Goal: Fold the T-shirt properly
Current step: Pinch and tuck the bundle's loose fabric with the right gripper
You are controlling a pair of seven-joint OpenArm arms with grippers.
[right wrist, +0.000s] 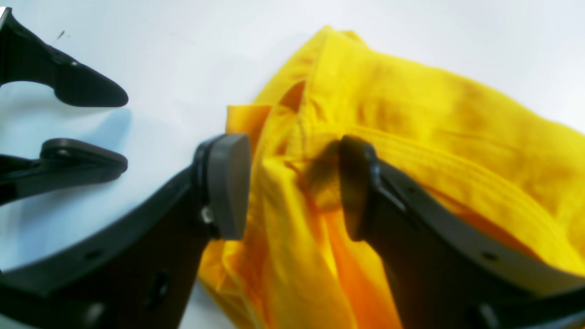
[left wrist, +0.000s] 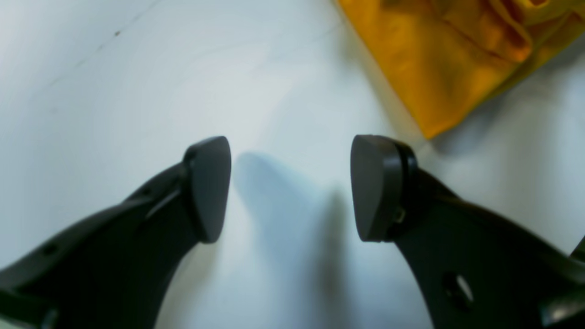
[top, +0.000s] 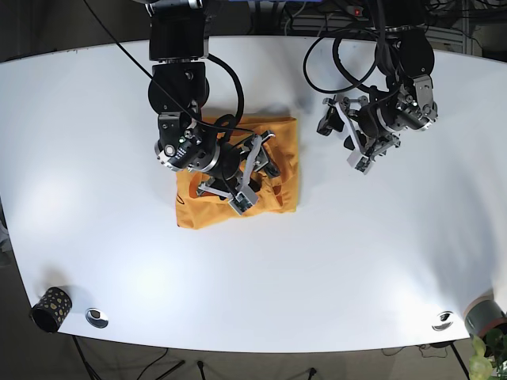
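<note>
Yellow T-shirt bunched near table centre, both grippers part open.

Right gripper low over the T-shirt, fingers parted about halfway on either side of a raised fold near the collar ribbing, nothing pinched. Left gripper just beside the T-shirt, over bare table, pads set partly apart and holding nothing. Small patterned cup far from the T-shirt, at the table's edge.

no readable text, labels, brands or numbers on anything
</note>
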